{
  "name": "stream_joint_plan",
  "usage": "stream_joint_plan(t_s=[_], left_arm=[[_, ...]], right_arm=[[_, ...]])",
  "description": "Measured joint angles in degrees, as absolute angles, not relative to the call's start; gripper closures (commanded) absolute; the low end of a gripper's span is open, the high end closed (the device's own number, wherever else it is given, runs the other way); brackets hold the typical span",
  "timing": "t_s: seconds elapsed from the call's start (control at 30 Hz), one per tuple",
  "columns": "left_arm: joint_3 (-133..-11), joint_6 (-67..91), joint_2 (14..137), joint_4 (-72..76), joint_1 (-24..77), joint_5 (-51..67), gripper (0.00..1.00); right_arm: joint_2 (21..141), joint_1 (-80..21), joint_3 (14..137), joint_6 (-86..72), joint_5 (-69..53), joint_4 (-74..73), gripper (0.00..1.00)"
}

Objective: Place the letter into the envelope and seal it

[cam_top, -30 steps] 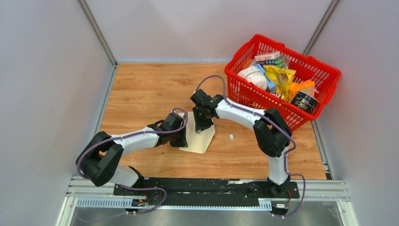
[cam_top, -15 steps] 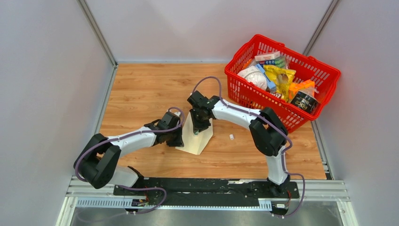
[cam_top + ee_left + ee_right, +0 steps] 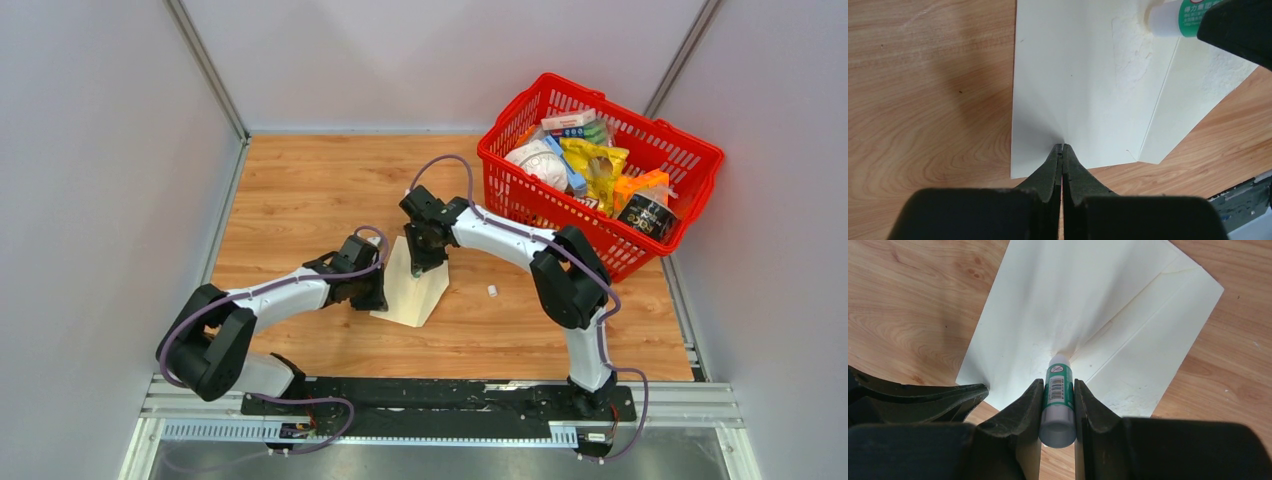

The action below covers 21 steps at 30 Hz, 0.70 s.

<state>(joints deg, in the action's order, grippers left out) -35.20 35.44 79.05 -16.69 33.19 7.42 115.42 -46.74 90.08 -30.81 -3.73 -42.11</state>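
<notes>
Right hand [image 3: 1057, 387] is grasping a glue stick [image 3: 1060, 405] and pressing its tip onto the envelope [image 3: 1073, 75] lying mid-desk [image 3: 923, 100], left hand [image 3: 1062, 150] clenched, pinning its left edge; letter not showing, probably inside; flap closing remaining.

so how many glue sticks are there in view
1. The glue stick is clamped in the right gripper, its tip pressed on the envelope. More could be hidden among the goods in the red basket.
</notes>
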Motion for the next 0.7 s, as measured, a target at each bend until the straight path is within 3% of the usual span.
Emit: stream_joint_plan(t_s=[0.7], left_arm=[[-35.2,33.1,78.4,-18.7,30.7,8.5,1.00]], right_arm=[[115.5,-49.6,89.2,-29.0,-1.2,-40.0,1.00]])
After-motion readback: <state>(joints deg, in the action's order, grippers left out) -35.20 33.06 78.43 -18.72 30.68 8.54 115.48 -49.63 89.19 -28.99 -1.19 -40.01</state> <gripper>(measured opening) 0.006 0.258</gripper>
